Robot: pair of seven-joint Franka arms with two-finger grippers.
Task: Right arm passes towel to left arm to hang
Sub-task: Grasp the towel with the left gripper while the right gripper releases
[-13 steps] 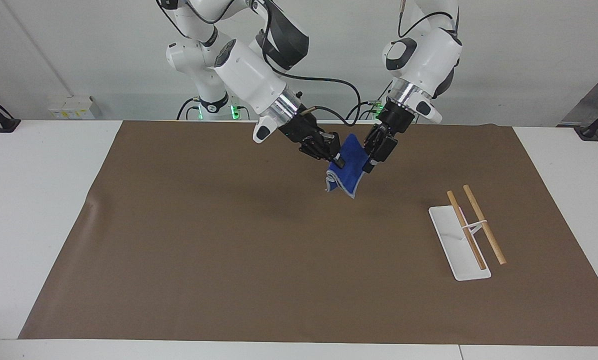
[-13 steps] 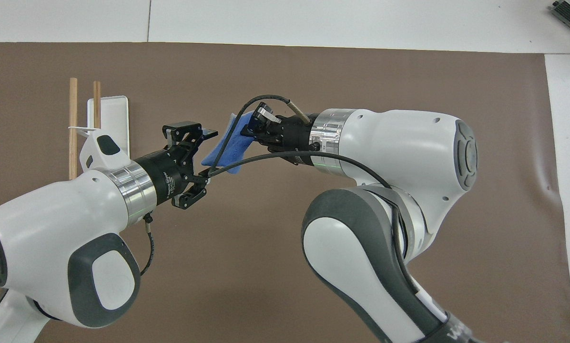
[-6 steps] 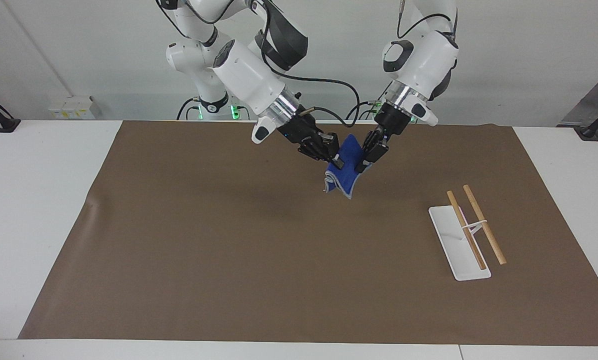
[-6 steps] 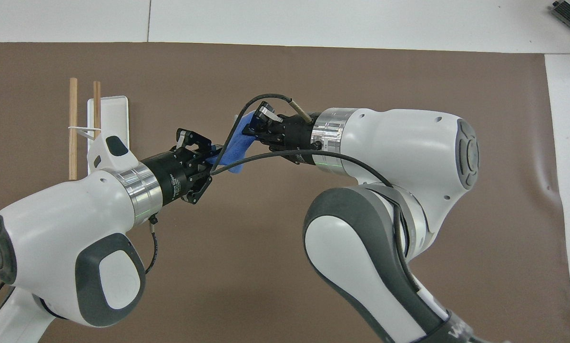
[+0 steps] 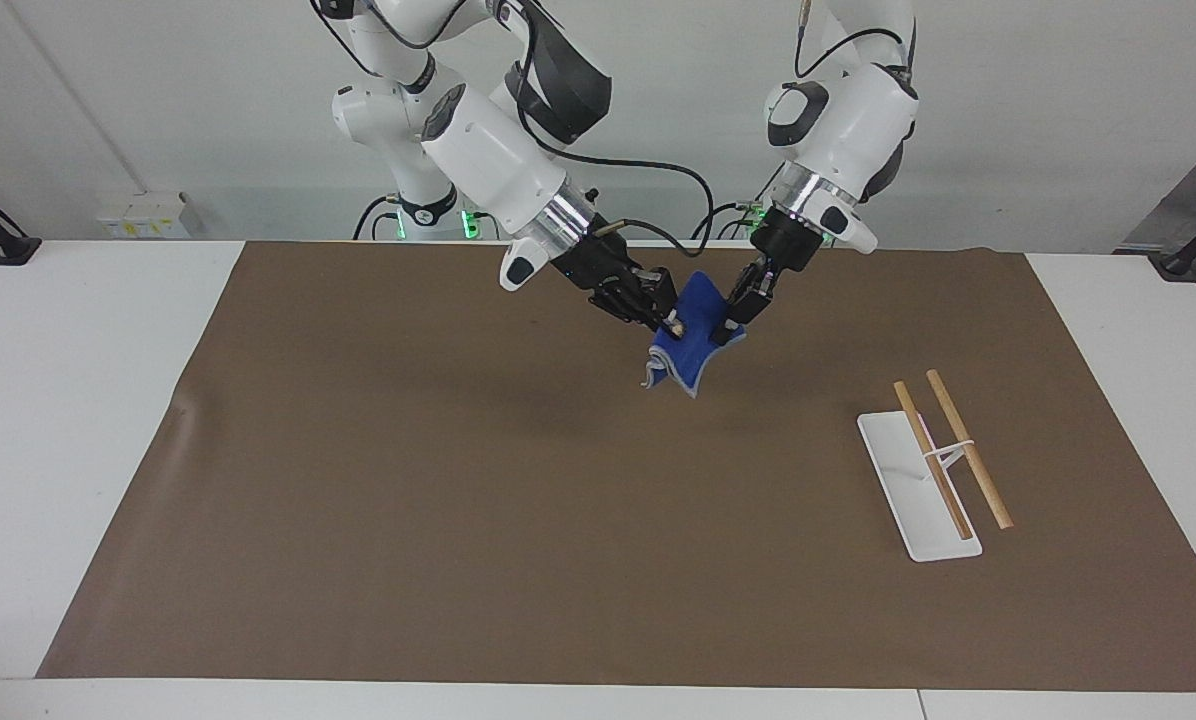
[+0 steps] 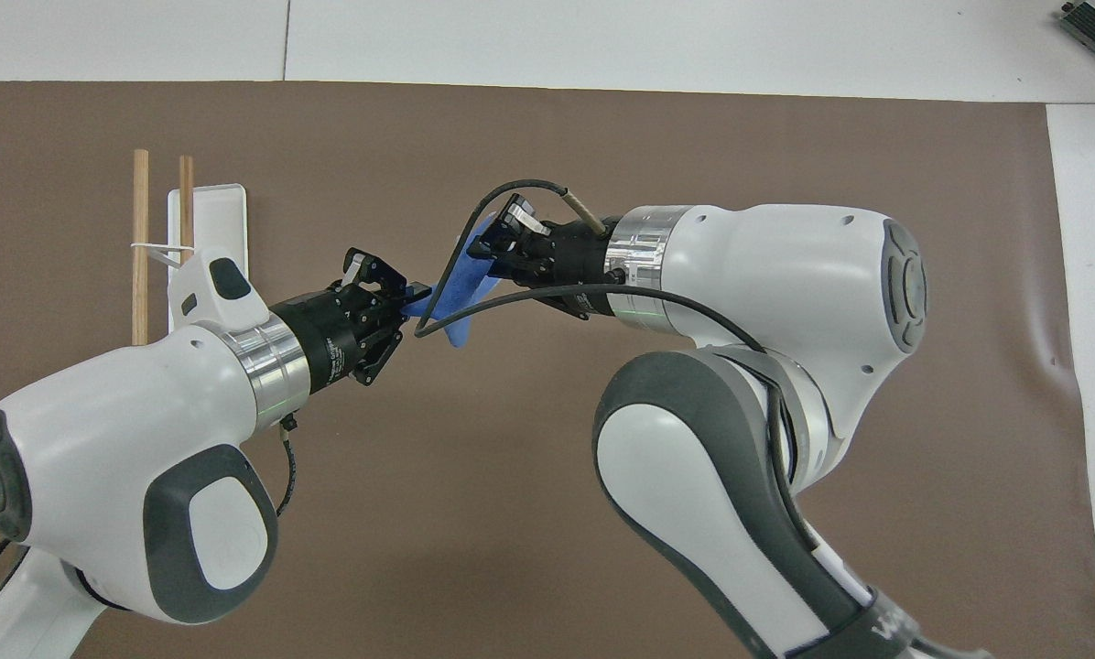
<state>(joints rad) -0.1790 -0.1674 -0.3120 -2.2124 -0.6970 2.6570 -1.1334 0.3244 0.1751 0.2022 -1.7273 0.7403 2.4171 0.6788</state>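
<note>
The blue towel [image 5: 693, 345] hangs in the air over the brown mat, between my two grippers. My right gripper [image 5: 670, 322] is opening on the towel's upper part on the side toward the right arm's end. My left gripper [image 5: 733, 327] is shut on the towel's upper corner on the side toward the left arm's end. In the overhead view the towel [image 6: 456, 291] stretches between the left gripper [image 6: 417, 297] and the right gripper [image 6: 491, 245]. A black cable crosses in front of the towel there.
A white tray [image 5: 913, 500] with two wooden rods [image 5: 968, 450] on a stand lies on the mat toward the left arm's end; it also shows in the overhead view [image 6: 225, 215]. The brown mat [image 5: 408, 520] covers most of the white table.
My left gripper moved in onto the towel's corner and its fingers closed from wide open. The right gripper began to open and shifted slightly; the towel is pulled a little more taut.
</note>
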